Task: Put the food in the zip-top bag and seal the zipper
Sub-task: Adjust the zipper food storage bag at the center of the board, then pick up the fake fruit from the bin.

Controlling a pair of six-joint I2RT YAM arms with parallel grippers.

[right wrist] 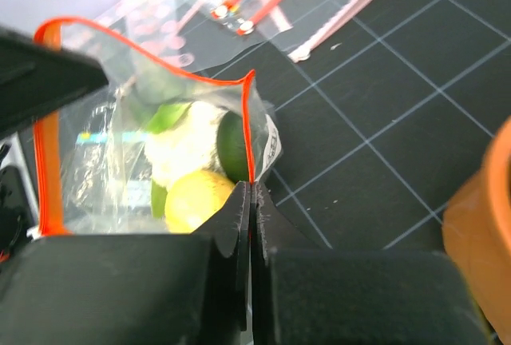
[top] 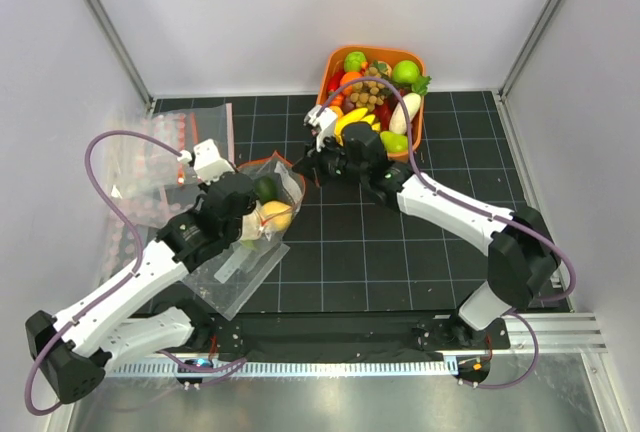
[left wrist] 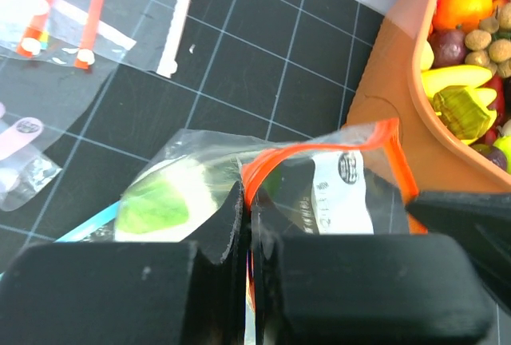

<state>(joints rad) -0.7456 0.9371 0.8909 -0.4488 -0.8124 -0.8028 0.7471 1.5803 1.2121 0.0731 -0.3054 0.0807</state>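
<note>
The zip-top bag (top: 262, 214) hangs open between my two grippers, its red-orange zipper (top: 262, 162) curving across the top. My left gripper (top: 254, 185) is shut on the zipper strip (left wrist: 254, 171) at one end of the mouth; the white label (left wrist: 339, 193) shows beside it. My right gripper (top: 301, 166) is shut on the other end of the strip (right wrist: 250, 133). Inside the bag lie a white cauliflower (right wrist: 185, 141) with green leaves, a yellow lemon (right wrist: 192, 199) and a dark green piece (right wrist: 234, 149). In the wrist views each gripper shows pinched tight, the left (left wrist: 247, 203) and the right (right wrist: 251, 195).
An orange basket (top: 333, 59) at the back holds more toy food, including a cluster of brown balls (top: 371, 88) and a banana. Several other clear bags (top: 160, 152) lie flat at the left. A white strip (left wrist: 177, 25) lies on the black grid mat.
</note>
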